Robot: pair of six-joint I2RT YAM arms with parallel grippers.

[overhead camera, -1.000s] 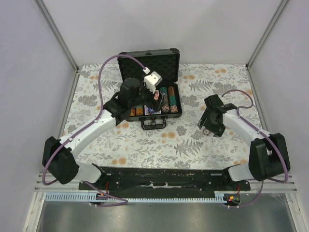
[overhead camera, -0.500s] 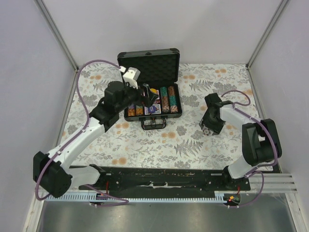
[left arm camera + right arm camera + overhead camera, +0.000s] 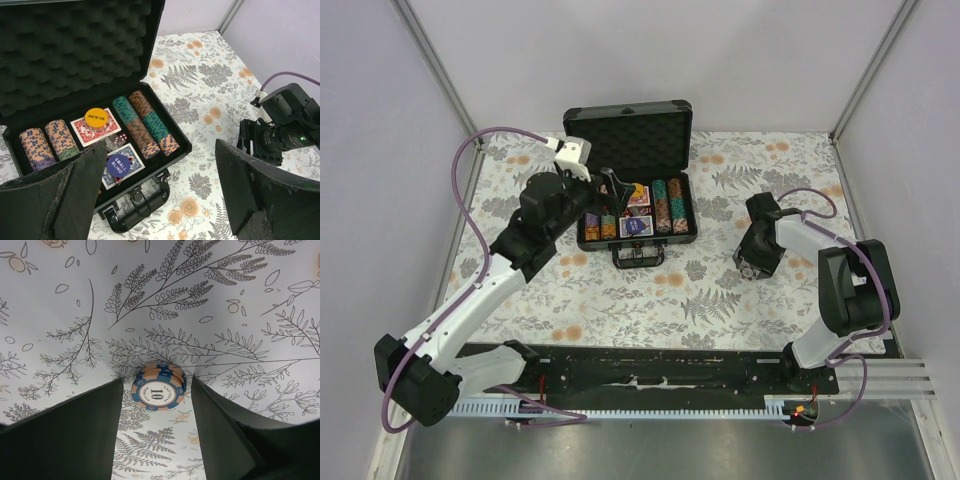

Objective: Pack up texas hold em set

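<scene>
Your right gripper [image 3: 753, 262] was down at the table, well to the right of the open case [image 3: 630, 135], and the loose chips [image 3: 158, 392] lay directly between its fingers [image 3: 75, 435], a short stack flat on the cloth with the "10" face up. Being round, the stack had no long axis to line up with, so any squeeze across it should have served. A thin strip of cloth showed on each side of the stack, so the fingers stood partly open around it and had hold of nothing yet. Your left gripper [image 3: 612, 188] hovered over the left front corner of the case, spread as wide as it goes and empty. Inside the case sat the rows of chips [image 3: 145, 125], a red deck [image 3: 82, 131] with an orange button [image 3: 96, 118] on it, a blue deck [image 3: 131, 156] with a blue button [image 3: 118, 164] on it, and dice [image 3: 116, 140] between them. The right arm was plainly the nearer one to the loose stack. Once gripped, it would likely have to travel left to the case. I could not tell from these views which slot had room.
</scene>
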